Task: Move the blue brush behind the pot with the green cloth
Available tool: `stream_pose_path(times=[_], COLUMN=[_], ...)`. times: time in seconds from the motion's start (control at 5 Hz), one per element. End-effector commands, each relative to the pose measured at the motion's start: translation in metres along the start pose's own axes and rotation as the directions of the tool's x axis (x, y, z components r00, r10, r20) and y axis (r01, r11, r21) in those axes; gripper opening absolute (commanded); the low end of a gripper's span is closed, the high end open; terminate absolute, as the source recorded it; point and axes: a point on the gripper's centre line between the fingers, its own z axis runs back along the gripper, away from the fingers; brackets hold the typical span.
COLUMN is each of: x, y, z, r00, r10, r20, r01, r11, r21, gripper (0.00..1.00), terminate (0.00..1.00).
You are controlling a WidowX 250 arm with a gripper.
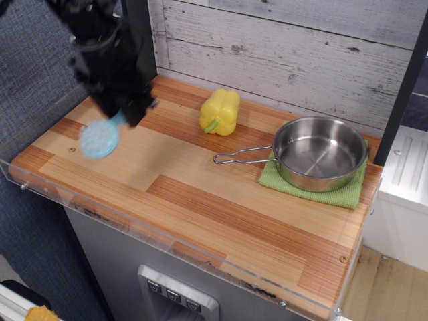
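Yellow bell pepper (220, 112): one, on the wooden surface (200, 194), toward the back. Grey plank wall (301, 53) behind. Clear acrylic rim (167, 244) along front edge; buttons below, apparently three.

Back wall (301, 47): whitewashed, weathered planks laid across the upper frame, grey grain showing.
Left wall (33, 73): blue-grey woven fabric, upper left down to lower left.
Counter (200, 194): striped wood in pale and reddish bands, edged by a clear plastic rim (167, 249).
Cabinet front (114, 267): grey, below the counter, with a panel of buttons (177, 294) at bottom centre.
Right edge: white unit (404, 200); dark post (401, 93) beside it.
Floor (381, 294): pale wood, lower right.
Light: soft, even.
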Motion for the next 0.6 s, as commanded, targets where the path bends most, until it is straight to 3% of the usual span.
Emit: stream_pose_path(times=[0.0,0.2,0.4], x=[0.009,0.008,0.005], y=[-0.094,-0.145,-0.196], z=[0.039,0.032,0.019], r00=[0.995,0.990,0.986], r10=[-0.058,-0.119,-0.142], r20=[0.082,0.077,0.092], r01=[0.061,0.116,0.136], r11=[0.998,0.992,0.988], r21=[-0.033,0.046,0.077], gripper=[0.00,0.00,0.00], terminate=[0.00,0.00,0.00])
